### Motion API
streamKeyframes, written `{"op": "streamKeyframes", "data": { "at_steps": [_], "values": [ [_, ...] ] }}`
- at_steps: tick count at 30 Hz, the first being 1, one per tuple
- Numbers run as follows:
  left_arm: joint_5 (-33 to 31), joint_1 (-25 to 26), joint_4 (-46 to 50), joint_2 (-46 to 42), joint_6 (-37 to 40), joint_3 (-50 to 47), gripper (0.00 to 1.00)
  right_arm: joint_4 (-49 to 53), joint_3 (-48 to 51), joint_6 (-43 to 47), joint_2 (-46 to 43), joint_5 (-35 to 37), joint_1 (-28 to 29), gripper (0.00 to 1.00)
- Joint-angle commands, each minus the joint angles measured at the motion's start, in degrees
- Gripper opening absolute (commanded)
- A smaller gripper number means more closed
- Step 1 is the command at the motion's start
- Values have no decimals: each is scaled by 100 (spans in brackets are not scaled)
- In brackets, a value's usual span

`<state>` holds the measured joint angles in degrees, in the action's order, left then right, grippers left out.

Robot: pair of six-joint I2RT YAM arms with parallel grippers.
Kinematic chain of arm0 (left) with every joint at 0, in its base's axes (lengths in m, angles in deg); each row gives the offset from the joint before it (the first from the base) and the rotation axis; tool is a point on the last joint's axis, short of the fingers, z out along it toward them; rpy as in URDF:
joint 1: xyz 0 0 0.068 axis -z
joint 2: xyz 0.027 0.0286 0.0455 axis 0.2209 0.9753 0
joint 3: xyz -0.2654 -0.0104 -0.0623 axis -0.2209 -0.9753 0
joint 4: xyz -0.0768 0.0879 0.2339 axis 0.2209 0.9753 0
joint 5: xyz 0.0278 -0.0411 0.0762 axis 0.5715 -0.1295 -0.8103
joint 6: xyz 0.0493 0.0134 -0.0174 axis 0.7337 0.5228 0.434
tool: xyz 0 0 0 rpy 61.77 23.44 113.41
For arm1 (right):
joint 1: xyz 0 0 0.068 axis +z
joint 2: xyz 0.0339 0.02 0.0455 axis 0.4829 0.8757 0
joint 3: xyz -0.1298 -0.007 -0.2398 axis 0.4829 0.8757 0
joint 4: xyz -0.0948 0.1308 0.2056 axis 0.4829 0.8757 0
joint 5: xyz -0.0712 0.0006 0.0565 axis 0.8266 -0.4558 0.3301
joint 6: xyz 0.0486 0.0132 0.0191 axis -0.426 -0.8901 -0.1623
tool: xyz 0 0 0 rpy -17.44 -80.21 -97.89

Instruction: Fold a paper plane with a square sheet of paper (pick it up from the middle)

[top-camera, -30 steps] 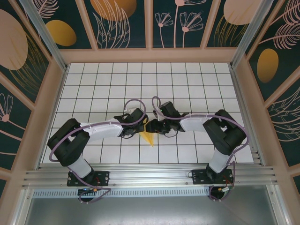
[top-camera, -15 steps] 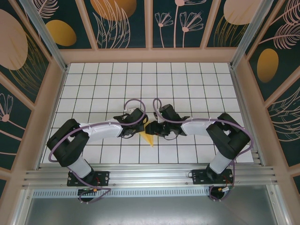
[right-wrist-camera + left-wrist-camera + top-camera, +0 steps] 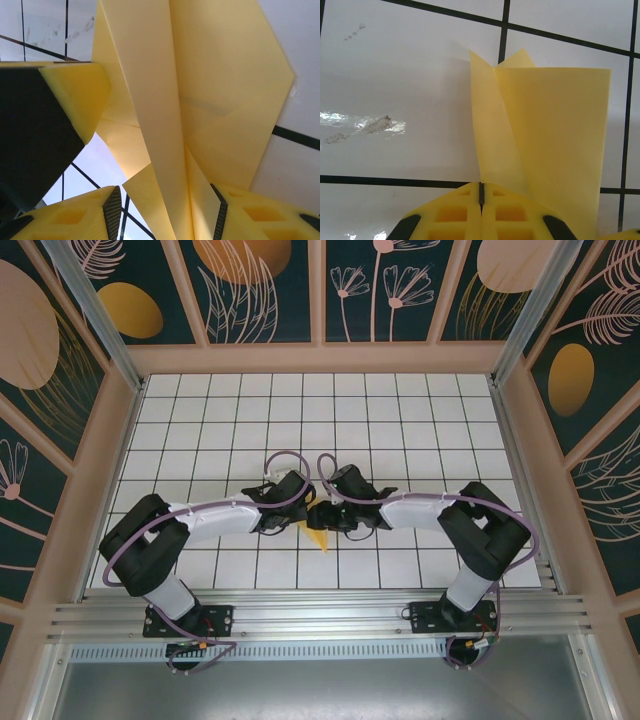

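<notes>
1. Comparing the overhead view with a second ago, you can see the right gripper (image 3: 326,516) has shifted only slightly over the tiled table (image 3: 200,420). It still sits just beside the left gripper (image 3: 298,512).
2. The paper plane (image 3: 317,538) has kept its place. Its yellow tip pokes toward the arm bases from under the two wrists, as before.
3. At the left wrist, the fingers are pressed together, pinching the plane's folded edge where it meets their seam.
4. At the right wrist, the jaws stand spread with the folded layers running up between the pads (image 3: 113,210). You cannot tell whether either pad presses the paper.
5. Judged from this, the left is anchoring while the right has come in for the next crease. Close gently, because the two grippers are crowded and thin paper tears.
</notes>
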<state>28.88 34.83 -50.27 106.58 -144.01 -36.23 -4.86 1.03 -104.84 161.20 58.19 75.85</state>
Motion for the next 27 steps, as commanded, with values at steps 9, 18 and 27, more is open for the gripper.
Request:
{"op": "streamKeyframes", "data": {
  "at_steps": [9,18,27],
  "values": [
    [108,-2,-210,-90,34,-156,2,678,-446,435,356,644,109,45],
    [151,3,-298,-116,135,-123,6,1126,-698,570,375,968,175,36],
    [183,-4,-375,-206,182,-157,11,1438,-841,684,377,1240,286,23]
  ]
}}
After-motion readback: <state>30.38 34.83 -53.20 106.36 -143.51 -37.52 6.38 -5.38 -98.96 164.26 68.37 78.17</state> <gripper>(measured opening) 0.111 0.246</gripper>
